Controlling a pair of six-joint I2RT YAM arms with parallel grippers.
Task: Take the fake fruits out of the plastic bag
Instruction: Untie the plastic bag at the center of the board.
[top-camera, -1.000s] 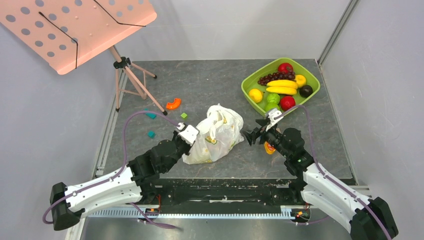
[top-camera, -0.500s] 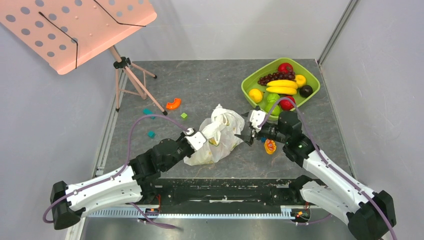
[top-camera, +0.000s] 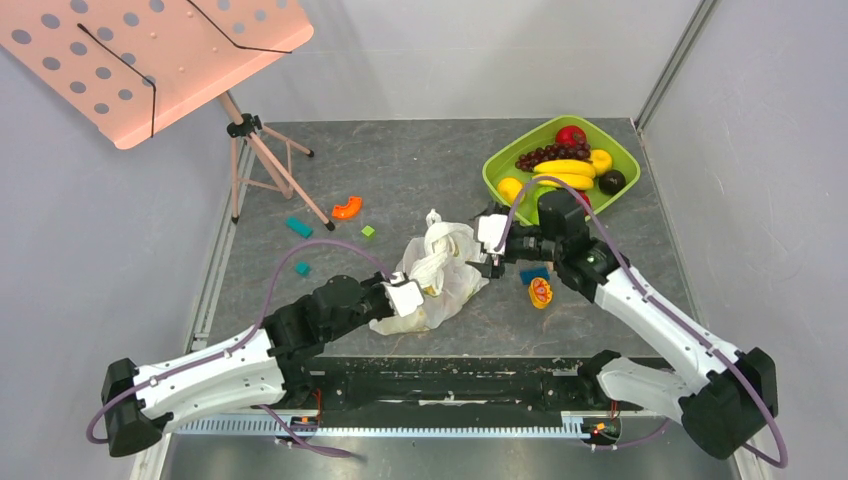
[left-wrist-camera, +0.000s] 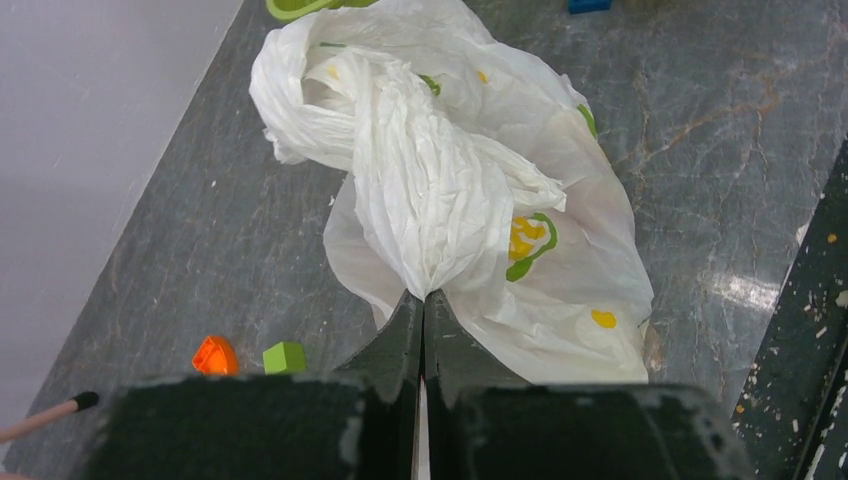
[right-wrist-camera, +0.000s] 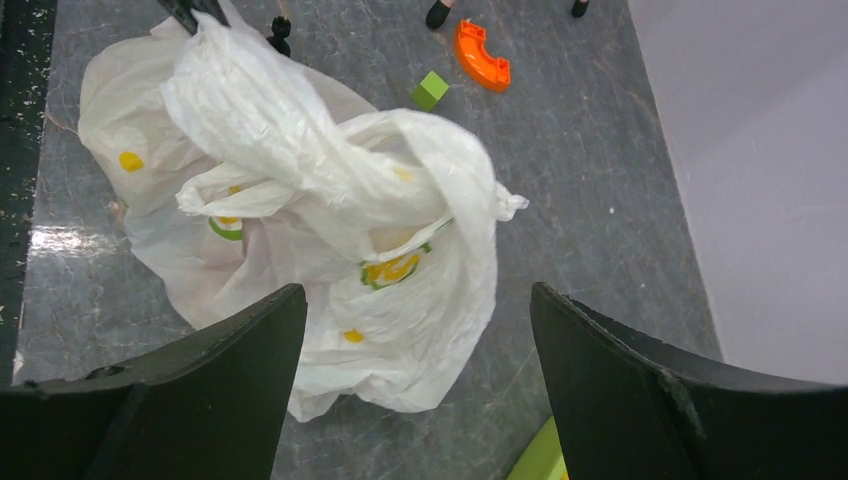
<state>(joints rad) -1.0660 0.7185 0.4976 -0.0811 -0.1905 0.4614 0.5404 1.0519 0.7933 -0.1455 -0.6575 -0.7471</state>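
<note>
Grey stone-look table (top-camera: 420, 170), pale walls, pink perforated music stand (top-camera: 150, 60) far off behind the left jaws. The plastic bag (top-camera: 440, 270) sits crumpled mid-table, between my two grippers.

The left gripper (left-wrist-camera: 424, 300) is fully closed, pinching a twisted white fold of the bag right at its fingertips. The rest of the bag spreads out ahead of those jaws on the table.

The right gripper (right-wrist-camera: 418, 296) is spread wide with nothing in it. In the right wrist view the bag lies ahead of the gap between the fingers (right-wrist-camera: 250, 340), and I see no contact.

I can't tell what is inside the bag. Yellow and green marks show on the plastic, nothing more.

One red-and-yellow fake fruit (top-camera: 540, 292) lies on the table behind the right jaws, just beside that arm, with a blue block (top-camera: 533, 272) next to it. The green tray (top-camera: 625, 150) is further behind the right jaws, holding bananas, grapes and round pieces.

An orange curved block (right-wrist-camera: 482, 56) and a green cube (right-wrist-camera: 431, 90) lie beyond the bag from the right jaws.
</note>
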